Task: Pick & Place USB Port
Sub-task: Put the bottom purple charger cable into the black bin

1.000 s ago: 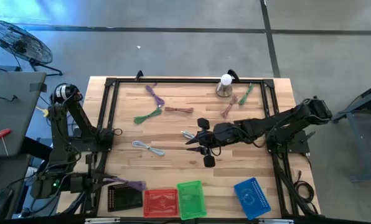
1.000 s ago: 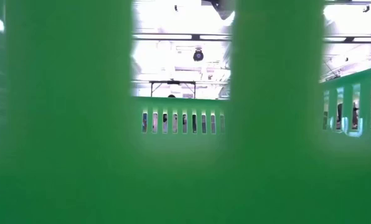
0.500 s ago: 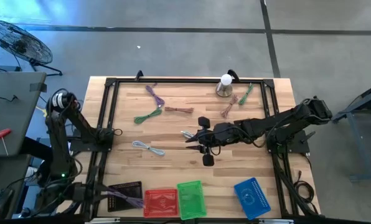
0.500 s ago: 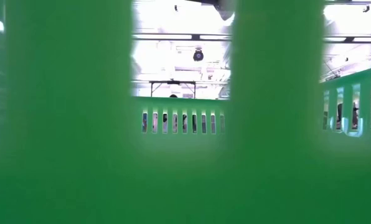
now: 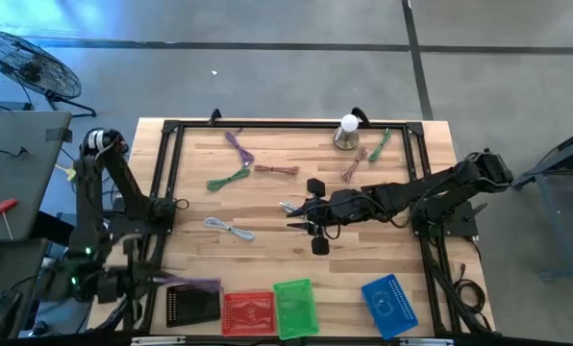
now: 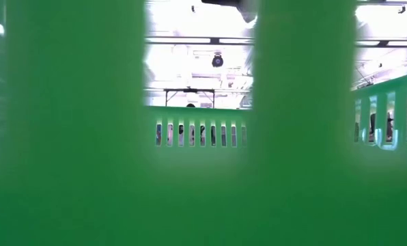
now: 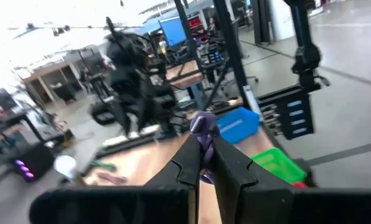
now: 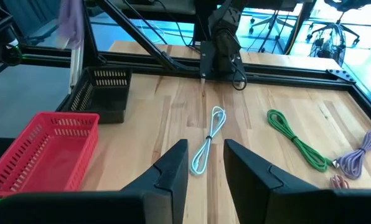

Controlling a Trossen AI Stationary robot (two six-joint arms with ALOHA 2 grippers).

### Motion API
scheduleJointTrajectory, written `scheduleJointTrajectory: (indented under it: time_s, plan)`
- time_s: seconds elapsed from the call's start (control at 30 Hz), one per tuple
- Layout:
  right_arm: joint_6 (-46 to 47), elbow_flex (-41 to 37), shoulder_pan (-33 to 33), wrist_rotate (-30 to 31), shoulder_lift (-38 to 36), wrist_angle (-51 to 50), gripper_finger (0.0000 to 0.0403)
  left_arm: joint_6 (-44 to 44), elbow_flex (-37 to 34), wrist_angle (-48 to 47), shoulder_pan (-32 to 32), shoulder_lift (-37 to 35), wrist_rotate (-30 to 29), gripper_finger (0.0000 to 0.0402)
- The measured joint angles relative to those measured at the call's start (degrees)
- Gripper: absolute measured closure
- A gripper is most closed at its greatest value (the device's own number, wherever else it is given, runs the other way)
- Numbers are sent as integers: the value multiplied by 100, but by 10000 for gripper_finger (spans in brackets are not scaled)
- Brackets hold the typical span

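Observation:
My left gripper [image 5: 169, 282] hangs at the table's near left, shut on a bundled purple cable [image 5: 200, 284] that juts out over the black basket [image 5: 192, 308]. The same cable [image 8: 70, 22] shows in the right wrist view above that basket [image 8: 104, 93]. My right gripper [image 5: 293, 217] hovers open over the middle of the table with nothing between its fingers [image 8: 173, 168]. A white cable [image 8: 207, 146] lies flat on the wood ahead of it. My left gripper pinches the purple cable between its two fingers, and a looped end [image 7: 203, 127] sticks out past the fingertips [image 7: 187, 163]. The fingers lie level, pointing toward the table's right. The cable is lifted clear, above the black basket.
Red [image 5: 250, 312], green [image 5: 294, 308] and blue [image 5: 389, 306] baskets line the near edge; the green one's wall [image 6: 67, 137] blocks the low view. Green [image 5: 229, 178], purple [image 5: 236, 146], brown [image 5: 277, 170] and pink [image 5: 354, 165] cables lie toward the far side. A black frame [image 5: 166, 173] rims the table.
My left gripper dipped toward the table's near edge over the black basket with the purple cable, then came back up to about where it was, still shut on the cable.

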Motion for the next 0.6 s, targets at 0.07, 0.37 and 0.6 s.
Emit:
scheduleJointTrajectory:
  time_s: [0.07,0.37,0.6]
  plan:
    - [0,0,2,22,0,0,308,502,14,-9,34,-316,-48,387]
    - [-22,0,0,329,0,0,308,1571,22,-679,1628,-1574,1565,387]
    - [-28,0,0,398,0,0,308,592,22,-2148,3501,-1850,4163,387]
